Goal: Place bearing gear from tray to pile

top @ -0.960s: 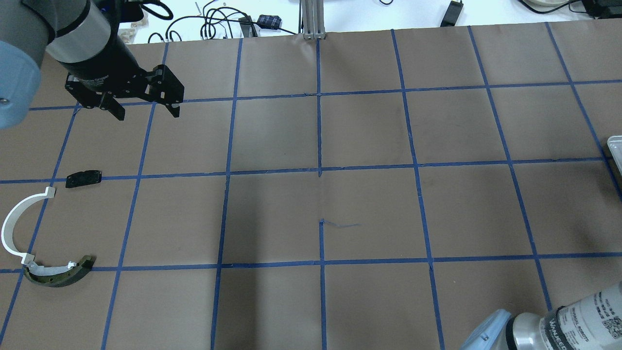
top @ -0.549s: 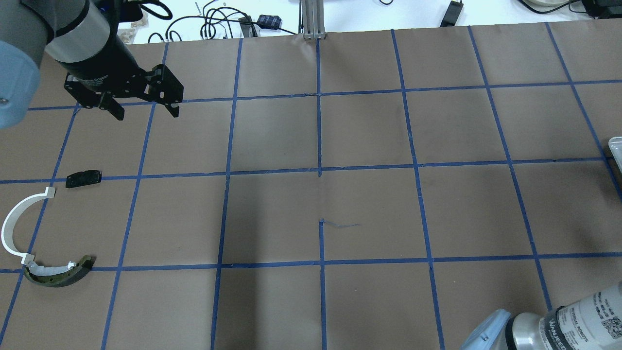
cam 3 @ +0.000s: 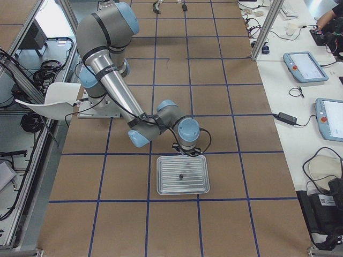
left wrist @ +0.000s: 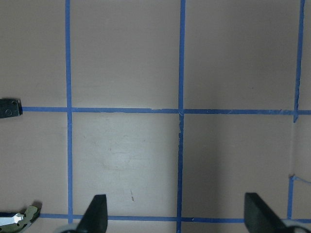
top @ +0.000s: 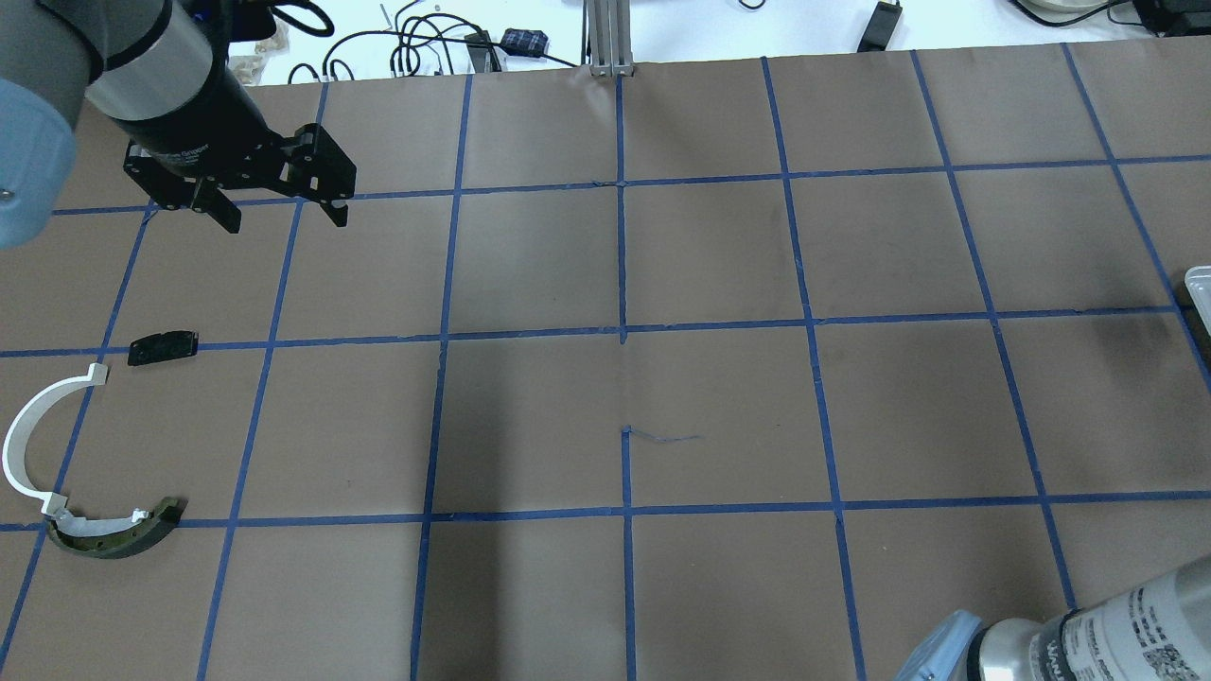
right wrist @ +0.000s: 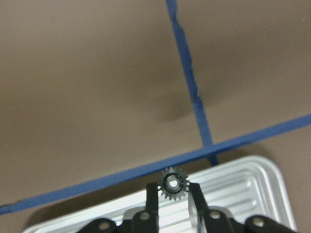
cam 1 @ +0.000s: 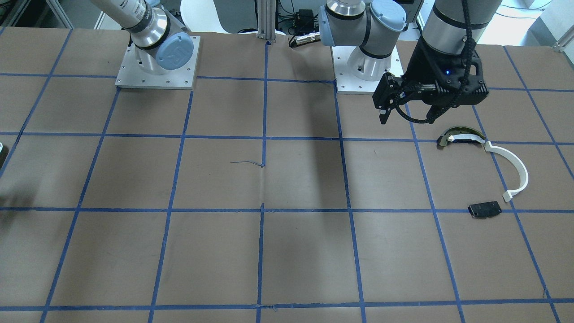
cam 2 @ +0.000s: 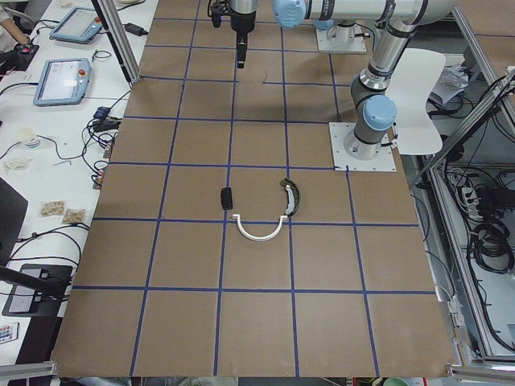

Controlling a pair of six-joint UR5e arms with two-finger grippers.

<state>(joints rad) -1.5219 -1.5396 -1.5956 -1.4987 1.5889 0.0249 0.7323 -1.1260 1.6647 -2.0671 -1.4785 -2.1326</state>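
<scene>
My right gripper [right wrist: 173, 188] is shut on the bearing gear [right wrist: 166, 177], a small black toothed wheel, and holds it over the edge of the silver tray [right wrist: 243, 189]. In the exterior right view the gripper [cam 3: 182, 153] is at the tray's [cam 3: 201, 184] far edge. The pile lies at the left: a white curved strip [top: 45, 394], a dark arc with a cream face [top: 114, 539] and a black plate [top: 163, 347]. My left gripper [top: 279, 210] is open and empty, raised beyond the pile; its wrist view shows both fingers [left wrist: 97, 213] wide apart.
A small dark part [cam 3: 181, 175] lies in the tray's middle. Only the tray's corner [top: 1200, 284] shows at the overhead view's right edge. Blue tape lines grid the brown table. Cables and tablets lie beyond the far edge.
The right arm's section at the bottom right of the overhead view has sunk lower in the picture. The left gripper has barely shifted. The pile has not moved.
</scene>
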